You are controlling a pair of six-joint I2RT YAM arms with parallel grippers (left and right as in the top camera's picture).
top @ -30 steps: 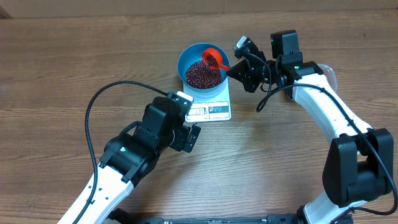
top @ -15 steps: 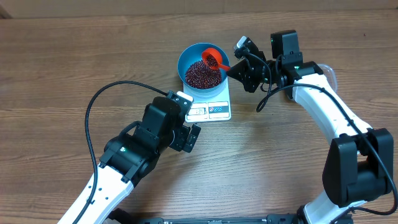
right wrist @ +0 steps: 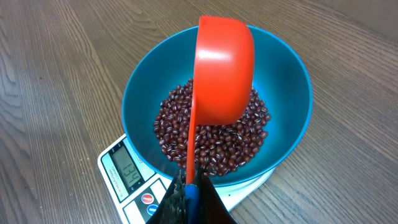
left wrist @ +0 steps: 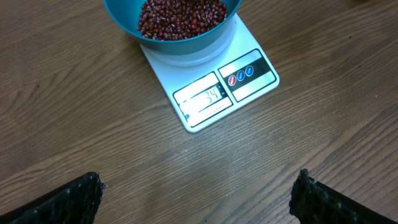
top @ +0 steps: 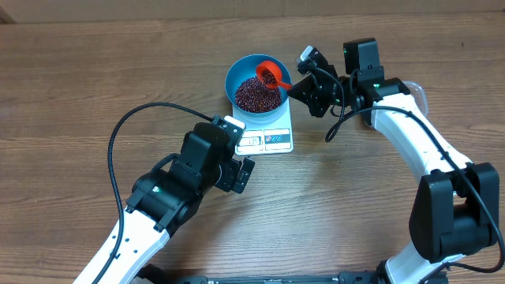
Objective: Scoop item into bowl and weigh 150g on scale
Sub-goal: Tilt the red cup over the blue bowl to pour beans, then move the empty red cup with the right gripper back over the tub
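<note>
Bowl [top: 230,79], deep blue, seated on the far end of the scale [top: 268,140]; we find it holding a loose heap of dark red beans [top: 254,95] that covers its floor and climbs partway up the wall, the upper wall bare. Scoop [top: 271,75], red, hangs above the bowl on the side right of the scale, over the heap, and the overhead view shows a few beans in its cup. Scale display and blue-marked buttons lie on the near edge, uncovered by the bowl; we read digits ending in 34. Tub [top: 420,93], clear plastic, sits well to the right of the scale, mostly hidden by the right arm, so we cannot tell its contents. Table [top: 79,63], wood, lies bare to the left of and beyond the scale. Right gripper [right wrist: 189,190] is clamped tight on the scoop's thin handle, just right of the scale. Left gripper [left wrist: 196,198] hangs near the scale's front edge, jaws spread wide, grasping and touching nothing.
</note>
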